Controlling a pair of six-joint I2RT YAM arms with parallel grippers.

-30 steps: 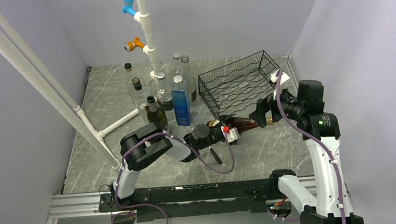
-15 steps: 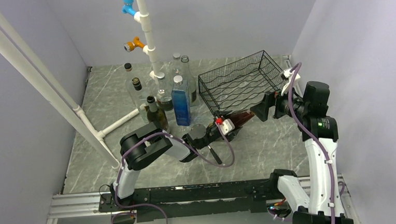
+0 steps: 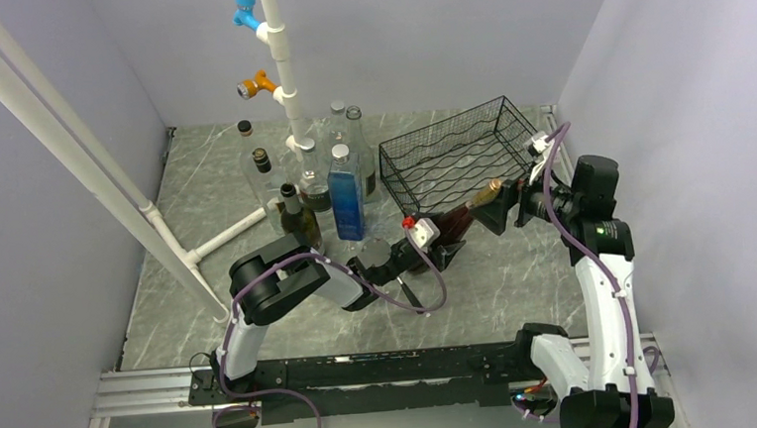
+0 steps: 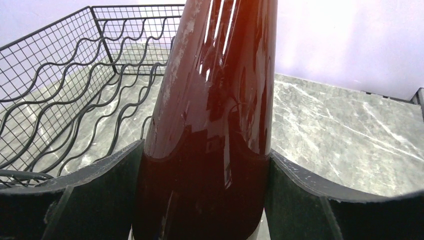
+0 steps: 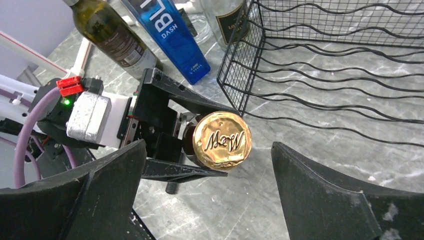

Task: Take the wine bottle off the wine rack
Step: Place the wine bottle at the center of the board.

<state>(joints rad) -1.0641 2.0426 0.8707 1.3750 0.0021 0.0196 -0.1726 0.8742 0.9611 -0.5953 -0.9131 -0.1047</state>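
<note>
The right gripper [image 3: 508,206] is closing in on the neck of the wine bottle [image 3: 459,216], jaws wide apart facing the gold cap [image 5: 222,140]. The left gripper [image 3: 434,245] stays clamped on the body, which is now tilted neck-up just off the near corner of the wine rack [image 3: 461,159]. Removal looks nearly done.

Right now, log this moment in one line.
left claw: shut on bottle | right claw: open, facing cap, not touching | bottle: tilted, outside rack

Plain pale lavender walls [image 3: 423,33] enclose a grey marble-patterned tabletop [image 3: 215,174]. A white pipe frame [image 3: 281,71] stands at the back, under even light.
</note>
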